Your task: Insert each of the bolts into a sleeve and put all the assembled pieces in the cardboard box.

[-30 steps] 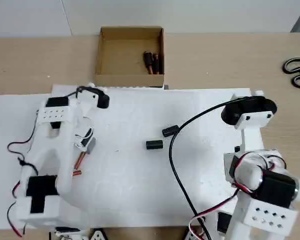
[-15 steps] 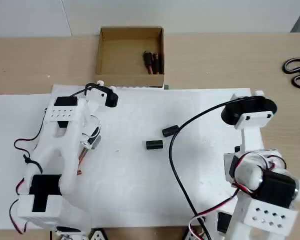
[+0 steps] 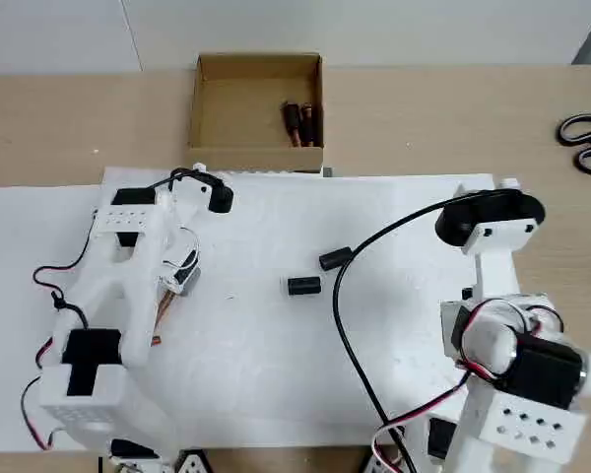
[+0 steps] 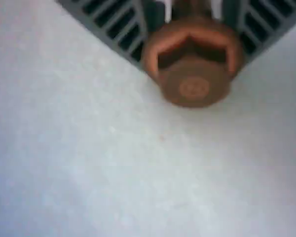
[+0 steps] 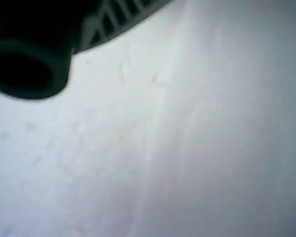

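Left arm has moved a little toward the table's far edge by the cardboard box, its fingers clamped on a bolt.

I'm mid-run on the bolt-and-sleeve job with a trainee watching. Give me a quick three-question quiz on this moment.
1. What does the left pincer hold? A) a bolt B) scissors C) nothing
2. True or false: the cardboard box already holds assembled pieces.
3. Fill in: ___ loose sleeves lie on the white sheet between the arms.

Key: 1 A; 2 true; 3 two.
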`<action>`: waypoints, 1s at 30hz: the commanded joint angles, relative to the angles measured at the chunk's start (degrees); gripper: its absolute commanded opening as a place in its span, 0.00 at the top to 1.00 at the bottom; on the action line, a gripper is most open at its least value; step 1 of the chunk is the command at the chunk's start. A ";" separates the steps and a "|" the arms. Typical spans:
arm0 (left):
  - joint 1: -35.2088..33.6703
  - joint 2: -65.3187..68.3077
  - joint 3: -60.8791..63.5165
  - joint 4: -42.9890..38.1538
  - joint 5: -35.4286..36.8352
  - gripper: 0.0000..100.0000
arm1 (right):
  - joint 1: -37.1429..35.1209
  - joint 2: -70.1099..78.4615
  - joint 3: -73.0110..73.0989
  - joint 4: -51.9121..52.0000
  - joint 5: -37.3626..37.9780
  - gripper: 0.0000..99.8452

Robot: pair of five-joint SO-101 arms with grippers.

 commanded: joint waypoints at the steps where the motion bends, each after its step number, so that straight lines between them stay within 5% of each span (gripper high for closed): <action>1: -0.62 1.93 -0.75 -2.02 0.53 0.92 | 0.22 -0.31 -2.81 -0.22 -0.35 1.00; 11: -1.67 1.76 -3.30 0.44 1.23 0.99 | 0.04 -0.48 -2.81 -2.68 -0.35 1.00; 22: -3.08 1.76 -32.75 22.86 2.46 0.99 | -0.04 -0.48 -2.73 -2.07 -0.79 1.00; 30: -1.67 -8.44 -39.78 23.38 4.75 0.99 | -3.82 -0.57 -3.25 -2.33 -0.79 0.99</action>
